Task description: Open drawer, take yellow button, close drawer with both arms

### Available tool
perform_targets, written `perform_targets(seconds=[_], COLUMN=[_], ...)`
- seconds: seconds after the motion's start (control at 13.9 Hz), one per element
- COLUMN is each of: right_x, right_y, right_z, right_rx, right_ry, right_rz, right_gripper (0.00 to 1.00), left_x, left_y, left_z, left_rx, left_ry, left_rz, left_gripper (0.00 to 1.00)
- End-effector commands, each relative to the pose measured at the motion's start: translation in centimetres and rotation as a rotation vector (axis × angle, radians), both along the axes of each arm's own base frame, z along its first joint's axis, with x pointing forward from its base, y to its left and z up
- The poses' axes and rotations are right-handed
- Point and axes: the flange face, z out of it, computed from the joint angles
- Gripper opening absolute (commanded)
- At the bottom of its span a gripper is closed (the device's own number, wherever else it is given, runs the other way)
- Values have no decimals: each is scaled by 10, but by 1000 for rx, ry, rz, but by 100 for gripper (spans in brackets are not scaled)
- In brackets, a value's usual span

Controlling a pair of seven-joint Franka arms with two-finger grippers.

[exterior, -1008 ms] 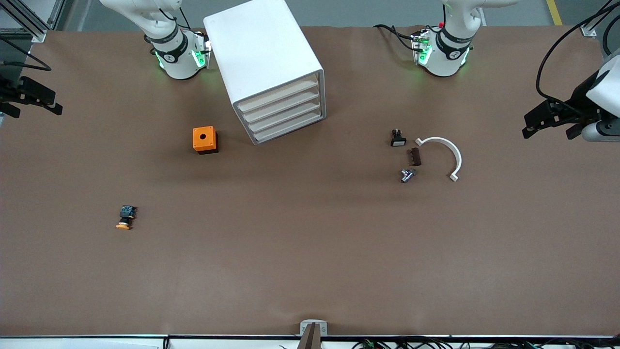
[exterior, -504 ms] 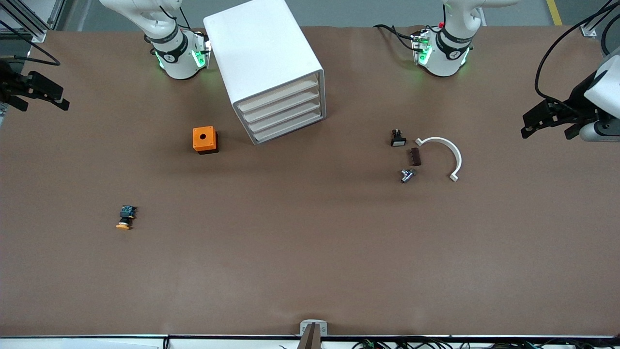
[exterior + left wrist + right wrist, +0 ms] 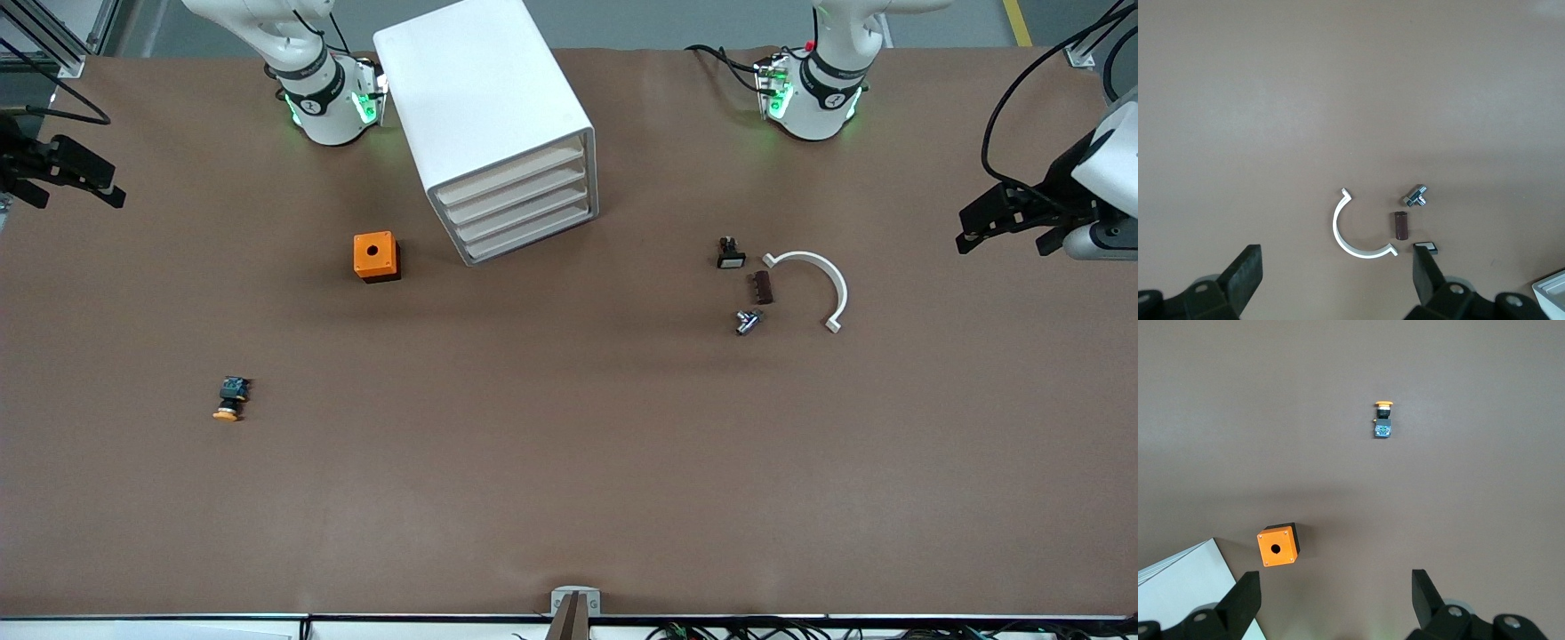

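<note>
The white cabinet stands between the two arm bases, and its topmost drawer is shut like the three below it. The button, with an orange-yellow cap and a black and blue body, lies on the table toward the right arm's end; it also shows in the right wrist view. My right gripper is open and empty, up at the right arm's end of the table. My left gripper is open and empty, up at the left arm's end.
An orange cube with a hole sits beside the cabinet. A small black part with a white face, a brown block, a metal fitting and a white curved clip lie toward the left arm's end.
My right gripper has shifted a little inward over the table's end. My left gripper has barely moved. Nothing on the table has moved.
</note>
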Motion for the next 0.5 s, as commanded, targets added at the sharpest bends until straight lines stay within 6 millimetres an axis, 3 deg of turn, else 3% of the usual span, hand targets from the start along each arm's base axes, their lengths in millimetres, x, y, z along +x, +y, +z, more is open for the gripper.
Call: perform_targets(seconds=[0.0, 0.43], right_x=[-8, -8], right_y=[-2, -3], right_z=[3, 4], right_rx=[-10, -9], right_ry=[-14, -20], right_rz=[-9, -11], right_gripper=[100, 100], left_x=[-4, -4], left_y=[0, 0], left_z=[2, 2], left_rx=[20, 20], left_ry=[-4, -4], left_rz=[-2, -2], left_gripper=[99, 99])
